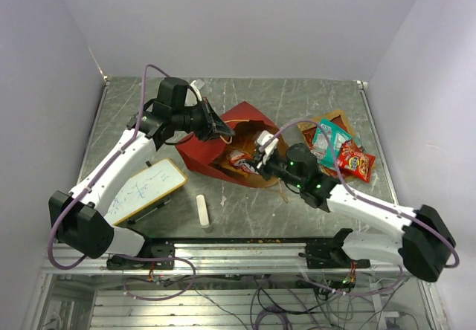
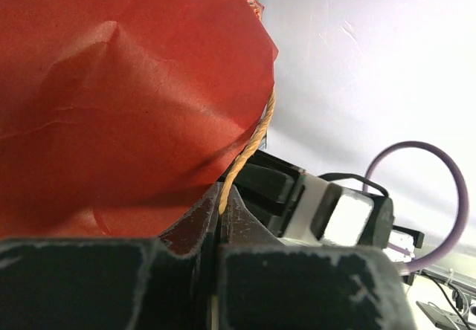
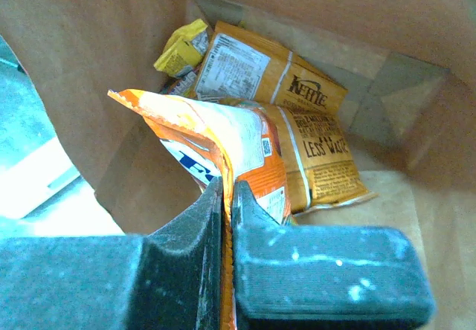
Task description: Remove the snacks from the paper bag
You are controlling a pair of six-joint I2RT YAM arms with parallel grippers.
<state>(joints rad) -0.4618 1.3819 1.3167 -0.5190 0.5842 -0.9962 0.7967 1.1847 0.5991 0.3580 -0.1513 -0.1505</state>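
Nearest the arm bases there's a small white eraser bar [image 1: 201,211] lying on the grey table [image 1: 297,99], and just left of it a whiteboard [image 1: 145,189] with some scribbles on it, right under the left arm

Next up, the paper bag [image 1: 204,151] is lying on its side mid-table, red outside, brown inside, mouth facing the right arm. The right end effector [image 3: 227,189] is poked into that mouth and its jaws are pinched together on the top edge of an orange packet [image 3: 245,151] (the foil is bunched up and standing on end between the fingers). Deeper in the bag, behind that one, two orange Kettle packets [image 3: 282,77] lie flat and overlapping on the bag's lower wall, and a little yellow packet [image 3: 178,47] is wedged at the far end near the bag's bottom

At the rim of the bag's mouth, the left end effector [image 2: 221,204] is clamped shut on the twisted tan handle [image 2: 249,148], with the red paper beyond its fingers

Off to the right of the bag, a teal packet [image 1: 327,140] and a red packet [image 1: 355,160] are out on the table, touching each other, the teal one slightly farther back
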